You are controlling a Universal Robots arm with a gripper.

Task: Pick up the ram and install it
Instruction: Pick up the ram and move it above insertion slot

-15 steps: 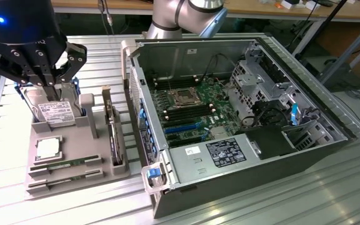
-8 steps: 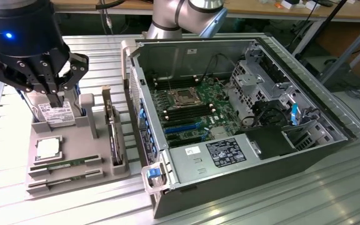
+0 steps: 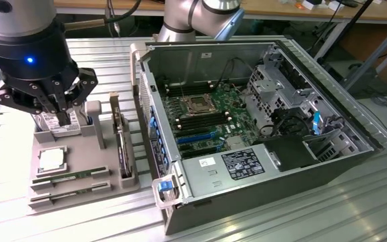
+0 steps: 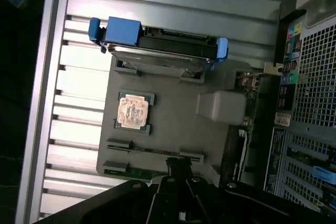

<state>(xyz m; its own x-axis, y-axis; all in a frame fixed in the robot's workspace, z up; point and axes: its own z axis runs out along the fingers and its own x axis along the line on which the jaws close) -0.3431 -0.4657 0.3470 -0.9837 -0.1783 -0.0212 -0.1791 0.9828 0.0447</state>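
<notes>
Hand (image 3: 60, 117) hangs above the gray tray (image 3: 79, 151), its fingers pressed together and holding nothing. The ram (image 3: 69, 176) lies flat in the tray, under the hand, not touching.

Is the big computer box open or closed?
Open. The computer case has no cover on its upward side, so the green board inside shows.

The bench (image 3: 355, 201) was a silver metal top made of long flat strips with thin gaps between them. A big open computer case (image 3: 200, 55) lay on its side on the bench. A grey tray (image 3: 89, 151) sat flat on the bench just beside the case, on the exterior view's left of it. It was hard to tell if they touched.
</notes>
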